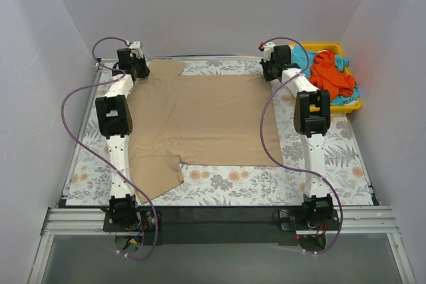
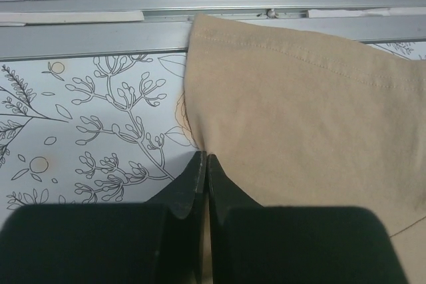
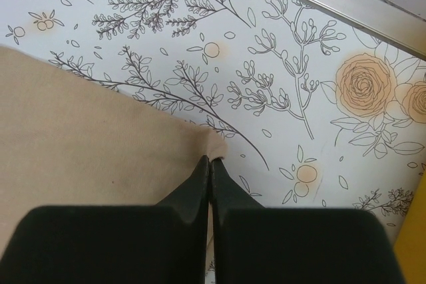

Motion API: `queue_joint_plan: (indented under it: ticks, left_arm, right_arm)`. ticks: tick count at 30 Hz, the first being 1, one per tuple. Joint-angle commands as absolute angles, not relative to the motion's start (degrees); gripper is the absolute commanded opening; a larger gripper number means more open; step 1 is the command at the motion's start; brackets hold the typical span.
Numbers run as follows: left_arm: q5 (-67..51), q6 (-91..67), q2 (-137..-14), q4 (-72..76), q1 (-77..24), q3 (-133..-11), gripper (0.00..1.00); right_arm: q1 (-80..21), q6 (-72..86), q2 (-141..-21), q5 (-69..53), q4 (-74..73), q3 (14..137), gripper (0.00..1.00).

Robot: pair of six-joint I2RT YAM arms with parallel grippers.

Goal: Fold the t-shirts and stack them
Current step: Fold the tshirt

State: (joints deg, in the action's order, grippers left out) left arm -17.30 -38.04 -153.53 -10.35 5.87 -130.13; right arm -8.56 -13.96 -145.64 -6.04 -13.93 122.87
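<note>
The tan-beige t-shirt (image 1: 200, 114) lies spread flat on the floral table cover. One sleeve points to the far left and the other to the near left. My left gripper (image 1: 133, 64) is at the far left sleeve, its jaws shut on the sleeve's edge (image 2: 204, 157). My right gripper (image 1: 271, 68) is at the shirt's far right corner, its jaws shut on the puckered corner (image 3: 210, 159). The orange-red t-shirt (image 1: 331, 74) lies crumpled on top of the turquoise-blue t-shirt (image 1: 303, 59) at the far right.
The yellow tray (image 1: 347, 106) holding the two crumpled shirts stands at the far right, just beyond my right gripper. A metal rail (image 2: 93, 31) runs along the table's far edge. Purple cables loop beside both arms. Grey walls enclose the table.
</note>
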Motion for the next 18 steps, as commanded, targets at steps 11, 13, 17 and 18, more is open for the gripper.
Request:
queue_joint_plan:
  ticks: [11, 13, 17, 18]
  left_arm:
    - [-19.8, -39.5, -143.1, -0.8, 7.6, -125.7, 0.00]
    - [-20.7, -39.2, -142.3, -0.5, 8.0, -124.6, 0.00]
    - [-22.5, -39.1, -139.9, -0.2, 9.0, -121.1, 0.00]
    - [-23.1, -39.1, -138.7, 1.5, 9.1, -119.4, 0.00]
  right_arm:
    - [-8.3, -16.4, -139.0, -7.7, -15.6, 122.3, 0.01]
    - [-8.3, -16.7, -138.3, -7.7, -15.6, 122.0, 0.01]
    - [-8.3, -17.4, -137.5, -8.3, -15.6, 121.2, 0.01]
    - [-8.3, -17.8, -137.3, -8.3, -15.6, 121.0, 0.01]
